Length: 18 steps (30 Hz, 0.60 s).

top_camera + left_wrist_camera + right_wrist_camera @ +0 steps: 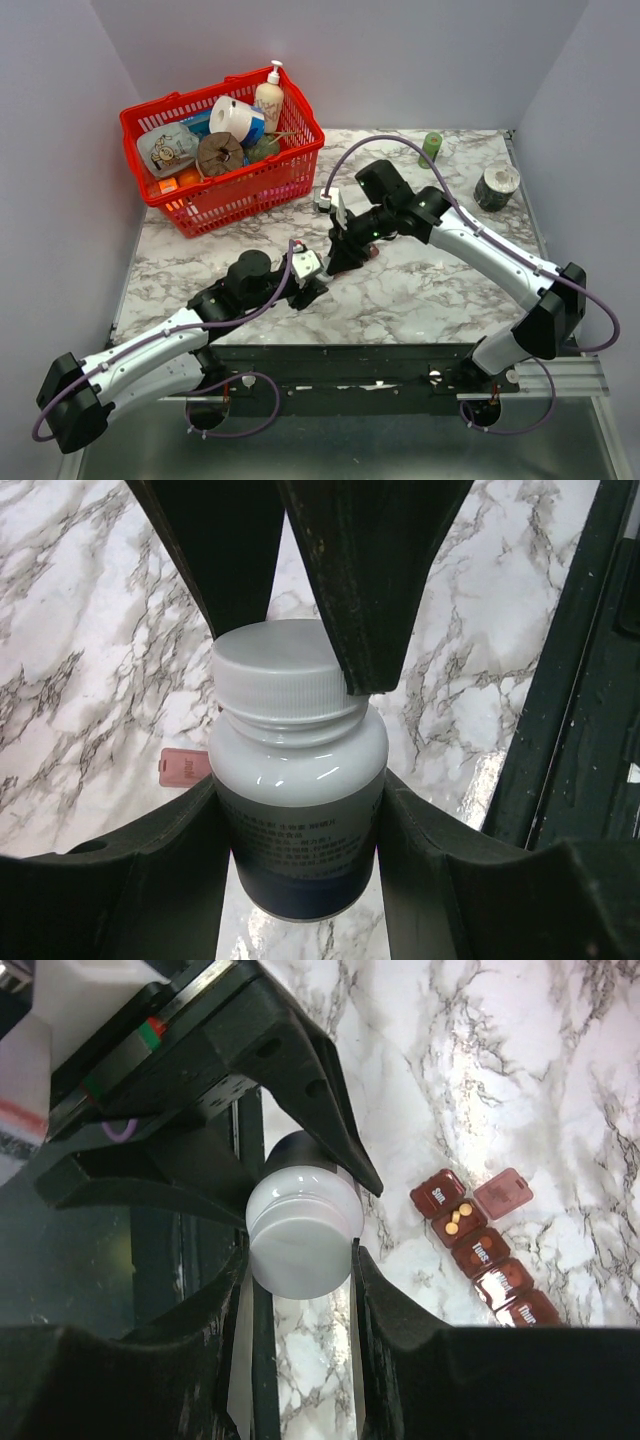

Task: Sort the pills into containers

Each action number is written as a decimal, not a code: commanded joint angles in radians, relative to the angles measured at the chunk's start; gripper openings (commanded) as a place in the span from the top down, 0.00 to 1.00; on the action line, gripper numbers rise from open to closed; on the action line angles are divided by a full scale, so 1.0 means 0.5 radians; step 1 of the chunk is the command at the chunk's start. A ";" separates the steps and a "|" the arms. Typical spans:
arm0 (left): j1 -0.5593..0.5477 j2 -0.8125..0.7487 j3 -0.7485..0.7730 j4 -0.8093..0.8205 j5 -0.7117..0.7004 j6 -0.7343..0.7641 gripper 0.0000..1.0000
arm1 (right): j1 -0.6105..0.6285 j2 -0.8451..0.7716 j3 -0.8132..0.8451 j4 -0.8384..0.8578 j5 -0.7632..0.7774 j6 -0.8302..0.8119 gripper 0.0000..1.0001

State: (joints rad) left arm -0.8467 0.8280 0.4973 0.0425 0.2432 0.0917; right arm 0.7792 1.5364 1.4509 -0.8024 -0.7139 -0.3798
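Two grippers share one white pill bottle above the marble table.

The left gripper is clamped on the bottle's body, a finger pressed to each side. The right gripper is closed around the white screw cap. The dark red weekly pill organizer lies flat on the table just beside the bottle. Its second compartment, next to "Sun.", has its lid flipped open and holds three yellow pills.
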 commanded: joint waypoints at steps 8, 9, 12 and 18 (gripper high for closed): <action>-0.009 0.007 0.162 0.698 -0.082 -0.076 1.00 | 0.062 0.152 -0.055 -0.027 0.035 0.358 0.52; -0.009 -0.002 0.165 0.633 -0.036 -0.067 1.00 | 0.055 0.115 -0.049 -0.033 0.005 0.339 0.47; -0.003 -0.021 0.184 0.492 0.029 -0.064 1.00 | 0.007 0.060 0.003 -0.064 -0.078 0.263 0.29; 0.006 -0.131 0.144 0.382 0.087 -0.104 1.00 | -0.101 -0.091 0.065 -0.076 -0.238 0.097 0.18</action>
State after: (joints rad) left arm -0.8455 0.8154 0.5320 0.1493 0.2356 0.0563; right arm 0.7429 1.5379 1.4548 -0.7990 -0.7513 -0.2642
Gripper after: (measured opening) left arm 0.600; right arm 0.806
